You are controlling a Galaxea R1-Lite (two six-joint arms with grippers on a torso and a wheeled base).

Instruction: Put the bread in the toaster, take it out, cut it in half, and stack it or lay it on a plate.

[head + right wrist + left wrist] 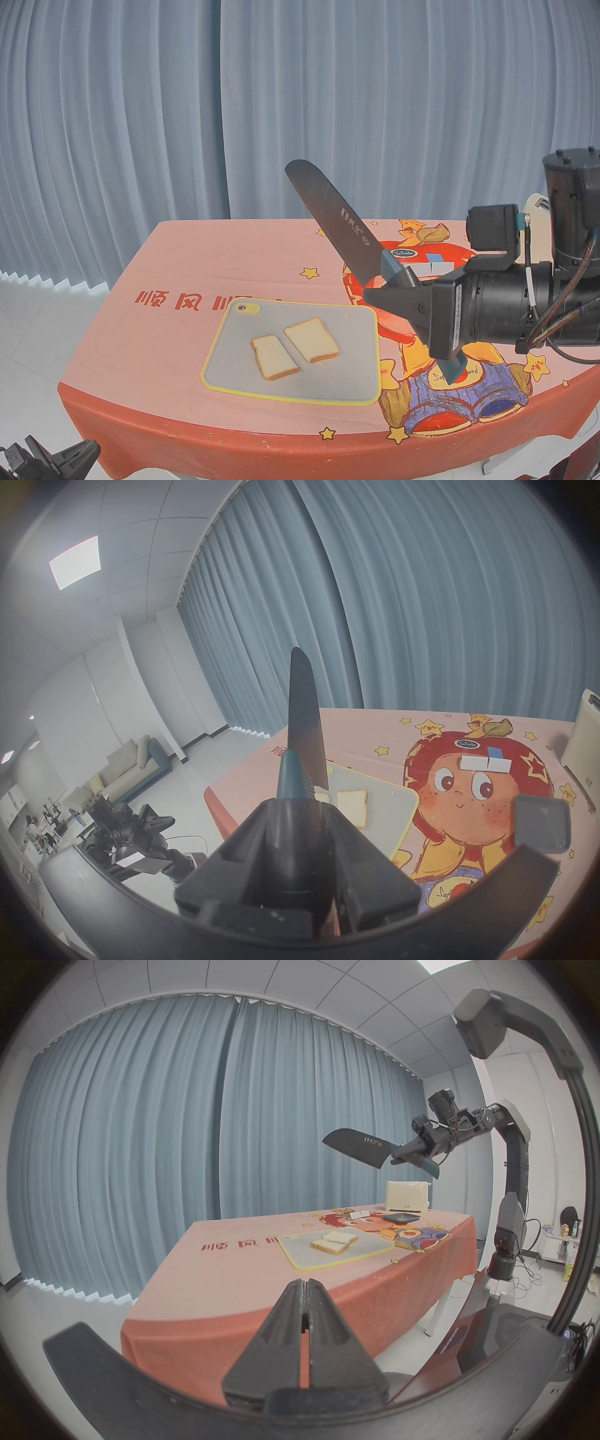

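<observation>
Cutting board (pixel 350 369) holds bread halves (pixel 275 357) below right hand (pixel 384 292) gripping knife (pixel 331 215).

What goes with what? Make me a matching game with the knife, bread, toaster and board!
1 knife
2 bread
3 toaster
4 board

A cut in two, lying on the board
B grey with a yellow rim
C held up in the right gripper
D cream, at the table's far right

Pairs: 1-C, 2-A, 3-D, 4-B
</observation>
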